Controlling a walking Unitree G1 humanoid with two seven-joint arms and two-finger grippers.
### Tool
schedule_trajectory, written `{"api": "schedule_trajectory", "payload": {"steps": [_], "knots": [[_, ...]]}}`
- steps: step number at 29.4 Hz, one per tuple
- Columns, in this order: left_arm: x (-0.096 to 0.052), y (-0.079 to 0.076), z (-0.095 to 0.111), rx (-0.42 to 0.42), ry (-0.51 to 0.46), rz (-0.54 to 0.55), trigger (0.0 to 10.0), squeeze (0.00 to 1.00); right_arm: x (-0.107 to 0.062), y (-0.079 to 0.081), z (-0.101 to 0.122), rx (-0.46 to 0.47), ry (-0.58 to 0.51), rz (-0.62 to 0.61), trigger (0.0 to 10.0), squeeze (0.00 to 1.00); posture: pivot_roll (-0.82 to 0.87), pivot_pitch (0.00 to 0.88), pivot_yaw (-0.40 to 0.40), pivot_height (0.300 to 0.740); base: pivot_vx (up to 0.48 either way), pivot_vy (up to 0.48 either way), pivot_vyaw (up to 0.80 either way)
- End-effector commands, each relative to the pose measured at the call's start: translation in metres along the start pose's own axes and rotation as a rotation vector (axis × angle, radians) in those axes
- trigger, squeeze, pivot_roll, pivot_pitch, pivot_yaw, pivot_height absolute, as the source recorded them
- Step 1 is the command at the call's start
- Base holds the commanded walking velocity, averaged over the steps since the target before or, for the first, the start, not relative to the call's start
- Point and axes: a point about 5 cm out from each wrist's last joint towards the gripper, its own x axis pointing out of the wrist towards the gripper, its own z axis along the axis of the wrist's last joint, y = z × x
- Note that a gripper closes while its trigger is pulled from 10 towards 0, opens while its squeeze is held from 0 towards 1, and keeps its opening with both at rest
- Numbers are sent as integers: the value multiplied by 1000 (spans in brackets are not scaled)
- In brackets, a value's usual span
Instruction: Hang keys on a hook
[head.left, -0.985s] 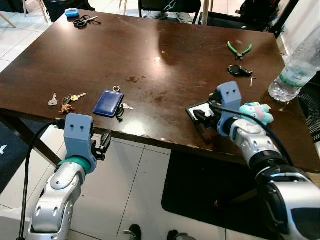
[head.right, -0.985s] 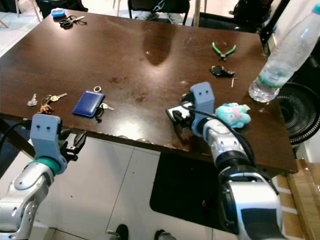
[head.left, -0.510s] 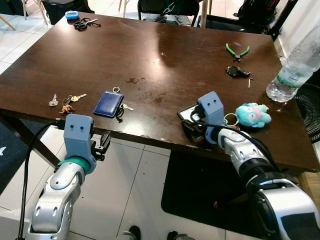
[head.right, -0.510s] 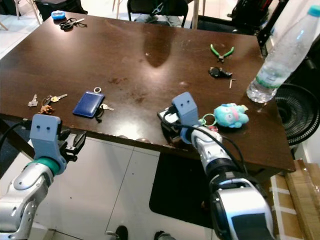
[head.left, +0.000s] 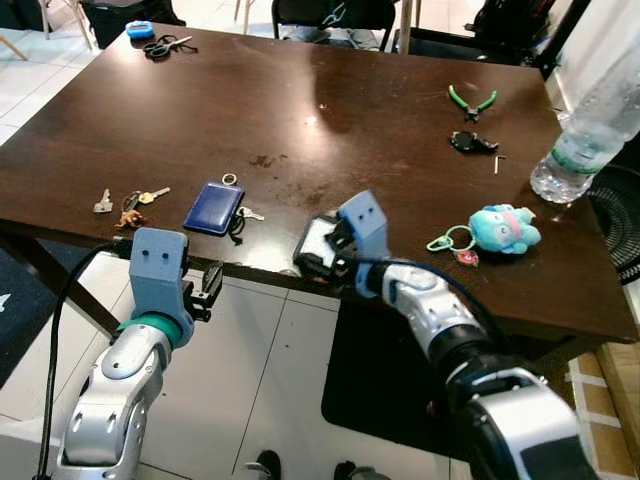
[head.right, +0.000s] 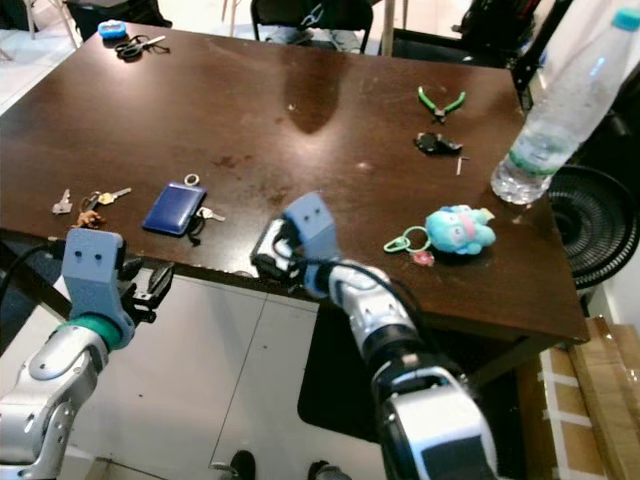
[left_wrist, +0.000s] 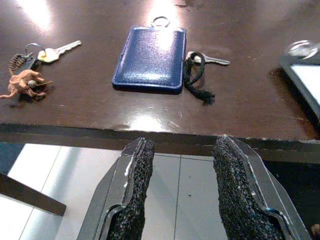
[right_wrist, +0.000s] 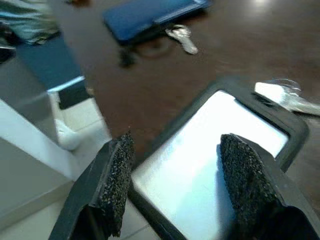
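Note:
A bunch of keys with a small brown charm lies near the table's left front edge. Beside it is a blue card holder with one key and a black cord. My right gripper is at the table's front edge, open over a black-framed holder with a white face and a metal ring. A blue plush keychain with a green ring lies to its right. My left gripper hangs open, in front of the table edge, facing the blue card holder.
A clear water bottle stands at the right edge. Green pliers and a small black item lie at the back right, scissors at the back left. White tiled floor lies below the table's front edge.
My right gripper has moved left along the front edge, taking the black-framed holder with it. The plush keychain stayed where it was. The left arm has not moved.

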Motion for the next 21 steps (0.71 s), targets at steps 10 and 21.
{"api": "schedule_trajectory", "payload": {"steps": [10, 21], "knots": [[0, 2, -8, 0, 25, 6, 10000, 0, -12, -6, -20, 25, 58, -40, 10000, 0, -12, 135, 82, 740, 0, 0, 0], [1, 3, -9, 2, 26, 9, 10000, 0, -26, -26, 11, 11, -71, -81, 10000, 0, -9, 129, 82, 740, 0, 0, 0]]}}
